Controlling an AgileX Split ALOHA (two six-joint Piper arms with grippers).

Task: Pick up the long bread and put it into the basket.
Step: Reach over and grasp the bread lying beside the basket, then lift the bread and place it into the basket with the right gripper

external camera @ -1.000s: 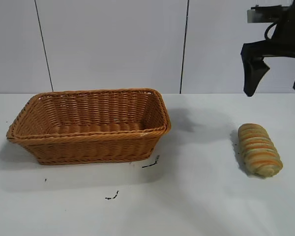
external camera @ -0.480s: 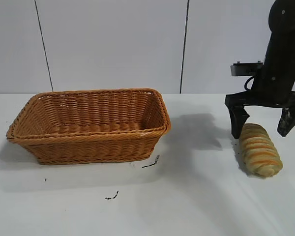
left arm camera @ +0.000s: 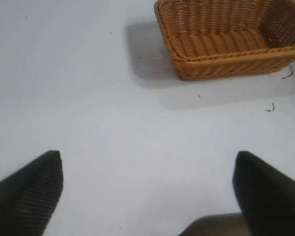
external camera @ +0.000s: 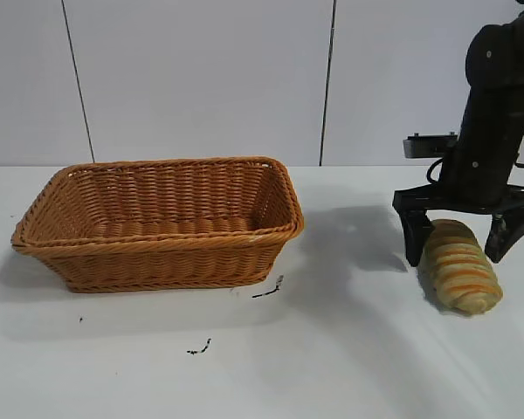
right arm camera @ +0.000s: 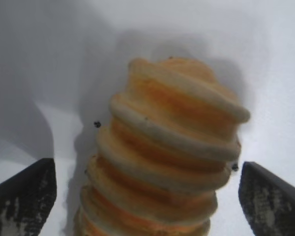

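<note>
Two arms belong to this rig, but only the right one is at work. The right gripper [external camera: 458, 247] points straight down at the right of the exterior view, its two dark fingers [external camera: 412, 239] straddling the far end of the long bread [external camera: 458, 278], one on each flank. The loaf lies flat on the white table [external camera: 349, 358], at centre right of that view, its length running toward the camera and slightly rightward, so a grasp across its narrow width is the sensible approach. In the right wrist view the long bread fills the centre of the frame, with a fingertip in each lower corner and a strip of bare table showing between each tip and the crust; the jaws therefore stand fairly wide and hold nothing yet. My judgement is that the step in hand is the closing of the grip, and the lift has not begun. The basket [external camera: 157, 253] sits at centre left of the exterior view, well apart from the loaf, upright, its mouth open upward and nothing visible inside. The left gripper [left arm camera: 147, 187] appears only in its own wrist view, its fingers spread wide above bare table with the basket farther off in the upper right of that frame; it is idle. Because the grip sits toward one end, the loaf may tip when raised.
</note>
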